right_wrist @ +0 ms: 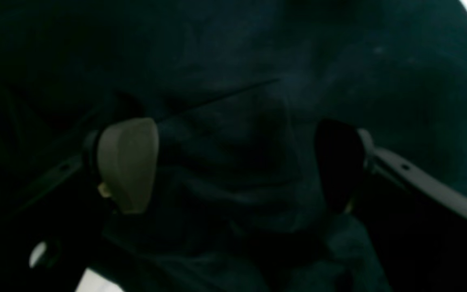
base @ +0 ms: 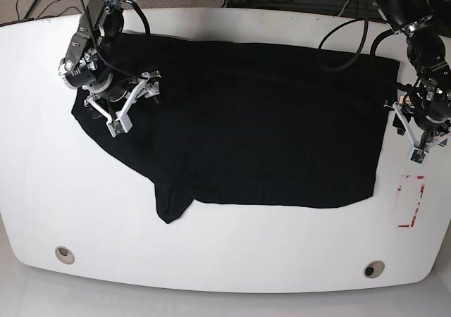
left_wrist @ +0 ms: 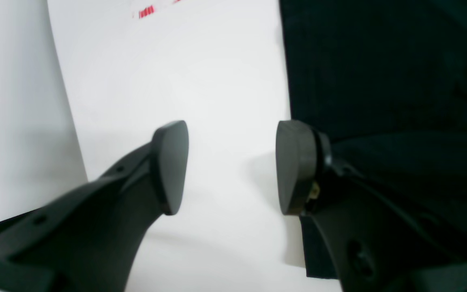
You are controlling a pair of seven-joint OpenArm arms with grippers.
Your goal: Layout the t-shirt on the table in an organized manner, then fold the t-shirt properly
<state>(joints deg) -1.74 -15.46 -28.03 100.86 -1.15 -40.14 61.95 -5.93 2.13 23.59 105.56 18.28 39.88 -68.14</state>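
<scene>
A black t-shirt (base: 261,127) lay spread across the middle of the white counter (base: 232,260), mostly flat, w/ one sleeve poking out toward the near-left edge and the fabric bunched a bit at the far-left side. Its right hem ran straight down, just short of a small red-outlined rectangle mark (base: 410,201) near the counter's right edge. Two round grommet holes (base: 64,253) sat along the near edge, one at each corner, well apart from the shirt.

The right end effector (base: 134,98), on the left of the scene from where I stood, hung over the shirt's bunched left part. Its fingers were spread wide apart w/ dark cloth below and between them; in the wrist view (right_wrist: 233,166) nothing looked pinched.

The left end effector (base: 412,130), on the scene's right, sat at the shirt's right hem. Wrist view (left_wrist: 231,166) showed the fingers apart w/ bare white counter between them; one finger (left_wrist: 170,166) was over the counter, the other over the edge of the black cloth. Holding nothing.
</scene>
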